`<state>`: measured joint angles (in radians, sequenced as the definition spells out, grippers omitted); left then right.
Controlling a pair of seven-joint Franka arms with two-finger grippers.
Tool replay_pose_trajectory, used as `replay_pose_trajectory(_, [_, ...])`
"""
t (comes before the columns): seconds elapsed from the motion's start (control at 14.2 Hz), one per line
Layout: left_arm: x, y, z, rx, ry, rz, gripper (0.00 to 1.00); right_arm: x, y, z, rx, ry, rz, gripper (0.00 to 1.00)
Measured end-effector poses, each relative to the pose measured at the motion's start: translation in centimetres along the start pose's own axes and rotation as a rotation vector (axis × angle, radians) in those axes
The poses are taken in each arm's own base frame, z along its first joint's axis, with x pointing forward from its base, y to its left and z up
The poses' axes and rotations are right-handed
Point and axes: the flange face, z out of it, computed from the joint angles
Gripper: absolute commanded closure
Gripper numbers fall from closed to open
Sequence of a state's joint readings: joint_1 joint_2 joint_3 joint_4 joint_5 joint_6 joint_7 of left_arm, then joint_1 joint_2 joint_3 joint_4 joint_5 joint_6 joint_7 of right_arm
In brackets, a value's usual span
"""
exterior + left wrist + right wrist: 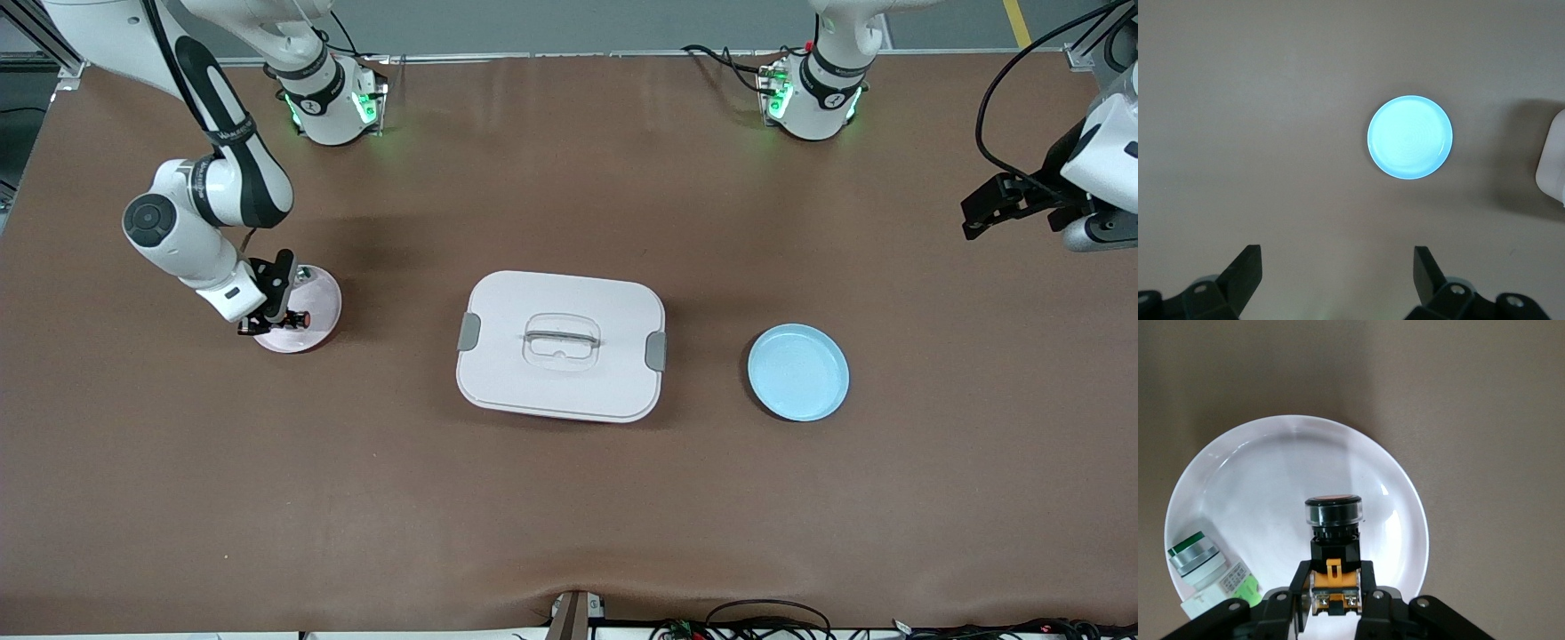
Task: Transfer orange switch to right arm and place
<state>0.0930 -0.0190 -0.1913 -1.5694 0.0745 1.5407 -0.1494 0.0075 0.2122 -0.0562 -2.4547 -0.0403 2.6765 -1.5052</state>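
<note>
Front view shows the right arm (pixel 191 209) reaching down at the left of the frame, its pincer (pixel 271 322) low over a pinkish-white plate (pixel 322 302) on the brown tabletop (pixel 569 498). The pincer is pinching the orange switch (pixel 300 317), whose round end juts out toward the middle of the plate.

In the right wrist view the switch (pixel 1333 540) sits at lower centre of the frame, its orange body clamped between the two black fingers (pixel 1300 583) and its black-rimmed cap pointing up the frame, over the plate's glossy surface (pixel 1271 480). A small green-and-white part (pixel 1208 573) lies on the same plate at lower left of that frame, near the rim and apart from the switch.

At centre frame in the front view rests a white lidded box (pixel 560 345) with grey latches. Right of it lies a light blue plate (pixel 797 372).

The left arm waits at the right edge of the front frame, its pincer (pixel 1000 203) held high. In the left wrist view its fingers (pixel 1245 273) stand spread wide along the bottom of the frame, with the blue plate (pixel 1409 137) above them in the frame.
</note>
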Motion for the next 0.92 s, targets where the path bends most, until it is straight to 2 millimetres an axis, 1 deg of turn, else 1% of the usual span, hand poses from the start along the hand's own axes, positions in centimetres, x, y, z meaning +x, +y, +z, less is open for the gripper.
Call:
replay_pose_trajectory(0.14, [0.00,0.00,0.00,0.000,0.000,0.000,0.00,0.00,-0.20,0.52,0.010,-0.001,0.000,1.00])
replay_pose_trajectory(0.35, [0.00,0.01,0.00,-0.001,0.000,0.000,0.00,-0.09,-0.30,0.74,0.015,-0.001,0.002,1.00])
replay_pose_trajectory(0.42, [0.00,0.01,0.00,-0.001,0.000,0.001,0.00,-0.29,-0.45,0.89,0.020,-0.001,0.007,0.98])
replay_pose_trajectory(0.57, [0.00,0.02,0.03,-0.001,-0.001,0.001,0.00,-0.77,-0.80,1.26,0.027,0.000,0.018,0.84])
replay_pose_trajectory(0.64, [0.00,0.02,0.05,-0.001,-0.001,0.001,0.00,-0.87,-0.81,1.27,0.025,0.000,0.020,0.78])
replay_pose_trajectory(0.71, [-0.01,0.02,0.06,-0.001,-0.001,0.001,0.00,-0.89,-0.80,1.26,0.024,0.000,0.021,0.68])
replay_pose_trajectory(0.78, [-0.01,0.03,0.07,-0.001,-0.002,0.001,0.00,-0.89,-0.79,1.26,0.023,0.000,0.021,0.41])
replay_pose_trajectory(0.85, [-0.01,0.03,0.07,-0.001,-0.002,0.001,0.00,-0.89,-0.79,1.25,0.023,0.000,0.021,0.00])
replay_pose_trajectory(0.92, [-0.01,0.03,0.07,-0.001,-0.002,0.001,0.00,-0.90,-0.80,1.28,0.023,0.000,0.021,0.00])
